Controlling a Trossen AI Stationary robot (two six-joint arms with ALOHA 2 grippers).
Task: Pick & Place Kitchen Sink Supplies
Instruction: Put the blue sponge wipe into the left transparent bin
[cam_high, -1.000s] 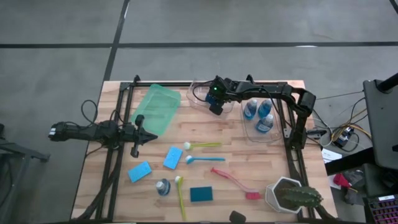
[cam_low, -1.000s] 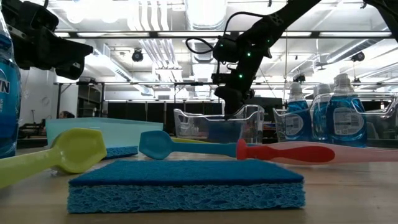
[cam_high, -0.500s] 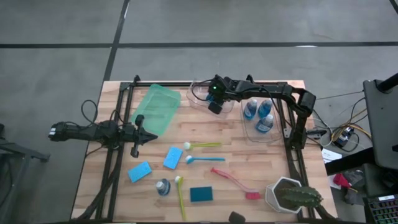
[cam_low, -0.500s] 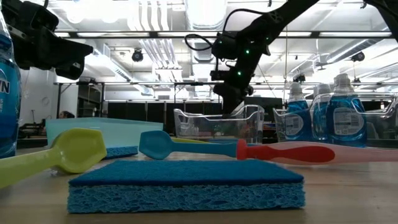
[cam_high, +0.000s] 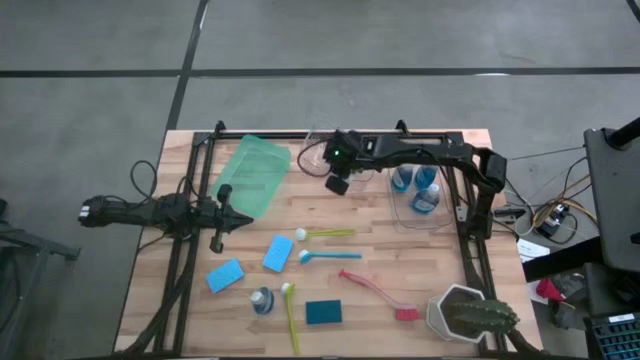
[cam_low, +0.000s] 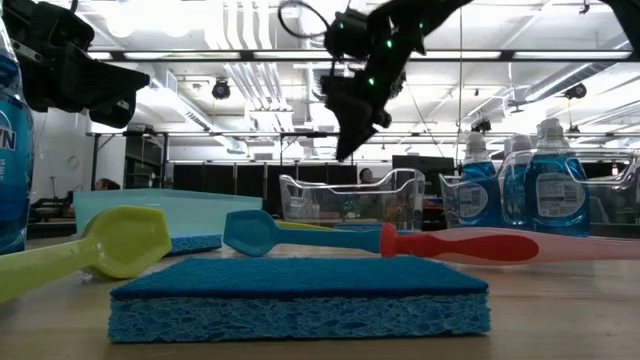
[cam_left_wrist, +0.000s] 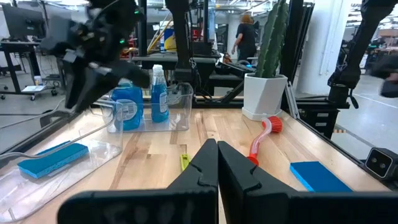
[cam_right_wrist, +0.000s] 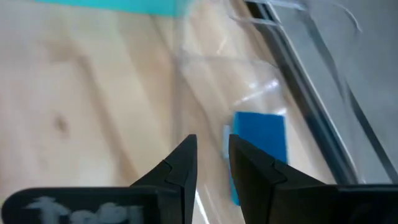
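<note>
Since a second earlier, my right gripper (cam_high: 337, 184) had lifted out of the clear plastic bin (cam_high: 318, 141) and swung left over the bare wooden table (cam_high: 380, 255), its fingers slightly parted and empty. Inside that bin lay a blue rectangular sponge (cam_right_wrist: 260, 144). Three blue-liquid bottles (cam_high: 416, 182) stood in the second clear bin (cam_high: 400, 212). My left gripper (cam_high: 240, 220) waited pinched shut beside the green plastic bin (cam_high: 251, 176). Other sponges and the long-handled brushes (cam_high: 330, 255) lay scattered mid-table.
</note>
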